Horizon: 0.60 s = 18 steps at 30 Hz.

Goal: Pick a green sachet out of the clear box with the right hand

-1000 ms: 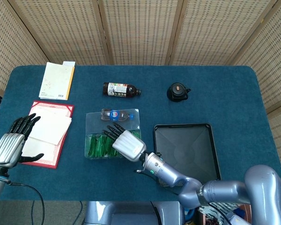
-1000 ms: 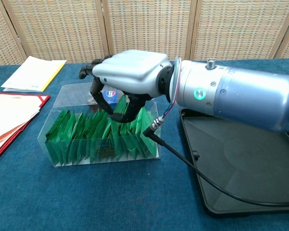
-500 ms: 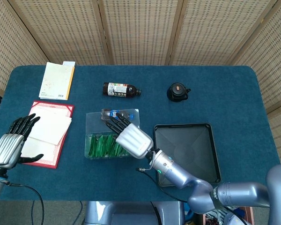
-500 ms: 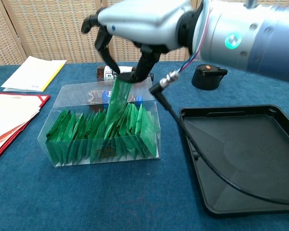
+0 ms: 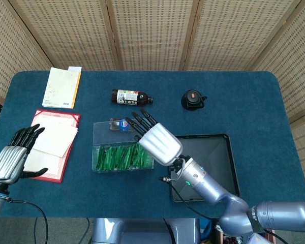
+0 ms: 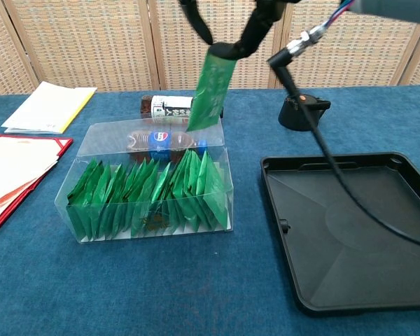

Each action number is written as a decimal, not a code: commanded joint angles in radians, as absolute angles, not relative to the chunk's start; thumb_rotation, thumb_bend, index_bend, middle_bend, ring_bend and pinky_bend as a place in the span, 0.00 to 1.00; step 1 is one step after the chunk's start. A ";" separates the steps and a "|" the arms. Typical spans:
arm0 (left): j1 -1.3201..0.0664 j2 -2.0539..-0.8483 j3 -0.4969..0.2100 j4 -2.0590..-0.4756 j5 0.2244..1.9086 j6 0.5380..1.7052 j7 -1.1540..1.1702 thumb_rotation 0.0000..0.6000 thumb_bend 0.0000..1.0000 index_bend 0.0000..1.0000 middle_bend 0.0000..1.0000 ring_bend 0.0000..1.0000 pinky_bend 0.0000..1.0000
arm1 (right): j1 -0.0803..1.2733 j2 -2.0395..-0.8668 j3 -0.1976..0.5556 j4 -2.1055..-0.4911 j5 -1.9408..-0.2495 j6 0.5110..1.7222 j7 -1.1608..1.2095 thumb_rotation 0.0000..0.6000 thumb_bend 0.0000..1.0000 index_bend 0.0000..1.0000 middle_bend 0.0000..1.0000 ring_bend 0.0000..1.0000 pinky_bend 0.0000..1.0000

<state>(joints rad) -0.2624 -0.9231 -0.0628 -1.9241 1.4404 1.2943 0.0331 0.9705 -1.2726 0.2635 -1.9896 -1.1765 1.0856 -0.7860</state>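
The right hand (image 5: 160,142) has climbed since half a second ago, and the green foil sachet (image 6: 210,89) that was only half drawn out of the row now hangs wholly clear above the clear plastic box (image 6: 84,210). In the chest view only the dark fingertips (image 6: 227,50) remain in the picture, pinching the sachet's top edge; it dangles tilted over the box's far side. In the head view the silver back of the hand has shifted right, now covering the box's right end and the far-left corner of the tray.

Far left, the left hand (image 5: 12,155) is where it was, fingers spread, holding nothing, beside the red folder with white sheets (image 5: 53,145). Further back lies a cream booklet (image 5: 62,87).

In the box, a packed row of green sachets (image 6: 147,196) stands upright in the front compartment; behind them lies a small bottle with a blue cap (image 6: 157,140). Beyond the box a dark brown labelled bottle (image 5: 132,96) lies on its side. To the right sit the shallow black plastic tray (image 6: 364,231) and, behind it, a small black round pot (image 5: 193,99).
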 commanded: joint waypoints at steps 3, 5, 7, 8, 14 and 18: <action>-0.261 -0.923 -0.060 -1.927 1.450 1.297 0.033 1.00 0.05 0.00 0.00 0.00 0.00 | 0.899 -1.200 0.217 -1.999 -1.205 1.122 -0.736 1.00 0.61 0.66 0.16 0.00 0.13; -0.260 -0.923 -0.059 -1.927 1.453 1.299 0.032 1.00 0.05 0.00 0.00 0.00 0.00 | 0.880 -1.188 0.201 -1.994 -1.218 1.126 -0.713 1.00 0.61 0.66 0.16 0.00 0.13; -0.259 -0.922 -0.058 -1.928 1.457 1.301 0.030 1.00 0.05 0.00 0.00 0.00 0.00 | 0.846 -1.167 0.165 -1.980 -1.249 1.130 -0.676 1.00 0.61 0.66 0.16 0.00 0.13; -0.258 -0.921 -0.057 -1.929 1.459 1.302 0.030 1.00 0.05 0.00 0.00 0.00 0.00 | 0.831 -1.160 0.149 -1.972 -1.270 1.135 -0.660 1.00 0.61 0.66 0.16 0.00 0.13; -0.256 -0.921 -0.053 -1.934 1.469 1.305 0.036 1.00 0.05 0.00 0.00 0.00 0.00 | 0.753 -1.139 0.080 -1.920 -1.379 1.166 -0.546 1.00 0.61 0.66 0.16 0.00 0.13; -0.254 -0.923 -0.049 -1.938 1.476 1.308 0.044 1.00 0.05 0.00 0.00 0.00 0.00 | 0.721 -1.137 0.052 -1.889 -1.428 1.174 -0.507 1.00 0.61 0.66 0.16 0.00 0.13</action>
<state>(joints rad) -0.2543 -0.9226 -0.0500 -1.9377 1.4757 1.3080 0.0431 0.7353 -1.1409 0.0651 -1.9034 -1.4125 1.1675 -0.5186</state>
